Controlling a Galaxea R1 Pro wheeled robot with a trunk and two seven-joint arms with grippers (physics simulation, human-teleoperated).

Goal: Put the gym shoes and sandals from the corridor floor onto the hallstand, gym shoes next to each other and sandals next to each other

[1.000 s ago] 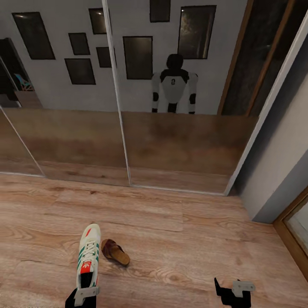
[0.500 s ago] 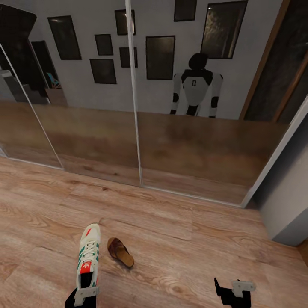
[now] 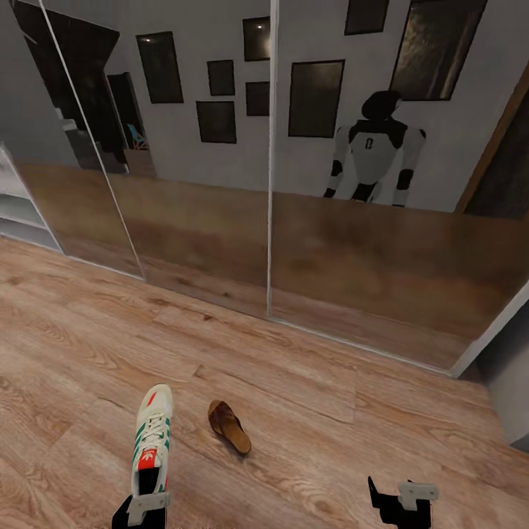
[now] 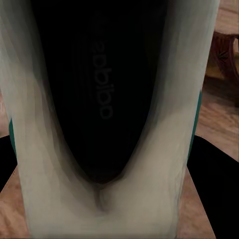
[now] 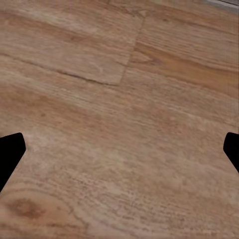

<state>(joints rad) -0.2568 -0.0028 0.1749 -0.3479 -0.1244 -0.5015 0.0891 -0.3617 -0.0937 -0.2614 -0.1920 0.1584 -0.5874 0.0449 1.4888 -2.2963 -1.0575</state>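
- My left claw [image 3: 147,505] is clenched on the heel of one gym shoe [image 3: 152,439], which points away from me over the corridor floor [image 3: 308,411].
- The left wrist view looks straight into the shoe's dark opening [image 4: 99,89], white walls on either side.
- One sandal [image 3: 228,426] lies flat on the floor just beside the shoe's right side, apart from it.
- My right claw [image 3: 400,498] hangs released over bare planks, holding nothing.
- Mirrored sliding doors [image 3: 272,184] stand ahead; white shelves [image 3: 18,209] show at the far left edge.
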